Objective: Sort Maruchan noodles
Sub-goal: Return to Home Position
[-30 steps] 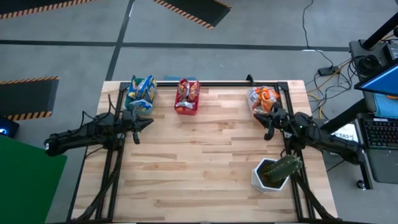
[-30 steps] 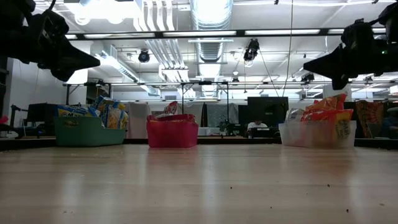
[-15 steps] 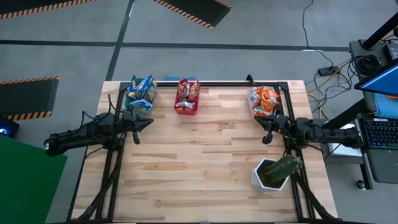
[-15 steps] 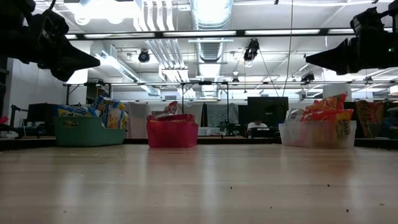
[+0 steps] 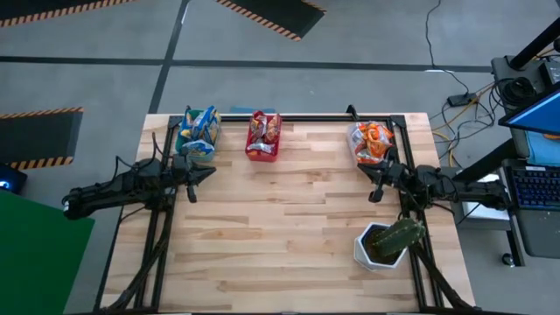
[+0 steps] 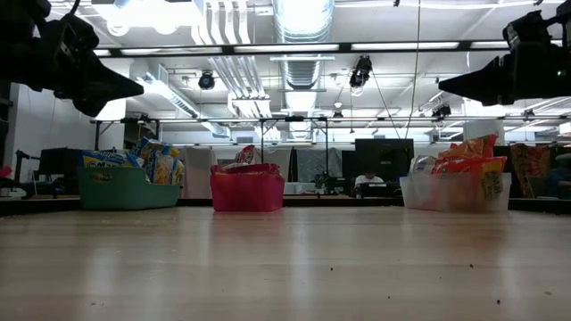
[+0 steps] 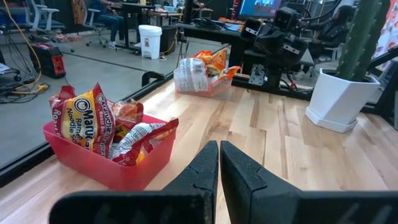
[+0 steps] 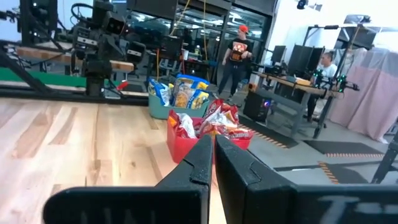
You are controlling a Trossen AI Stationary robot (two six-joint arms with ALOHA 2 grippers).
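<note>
Noodles (image 5: pixel 263 131) sit sorted by colour in three bins along the far edge of the table (image 5: pixel 280 227). Blue-and-yellow packets (image 5: pixel 201 125) fill the teal bin (image 6: pixel 125 189) on the left, red packets (image 7: pixel 93 121) stand up out of the red bin (image 6: pixel 247 193) beside it, and orange packets (image 5: pixel 374 140) are heaped in the clear bin (image 6: pixel 451 193) well off to the right.

From where I stand, the left gripper (image 5: pixel 210 171) hangs above the wood just in front of the teal bin. Its fingers (image 7: pixel 202 165) are pressed together with nothing between them, and the red packets lie ahead and to one side of the tips, clear of them. The right gripper (image 5: pixel 376 179) hovers just in front of the clear bin, and its fingers (image 8: pixel 199 158) are likewise closed and empty. The orange packets are near it but not touching. From table height both grippers show raised high above the tabletop. A white pot (image 5: pixel 372 249) holding a cactus stands on the table's right side, close under the right arm.
</note>
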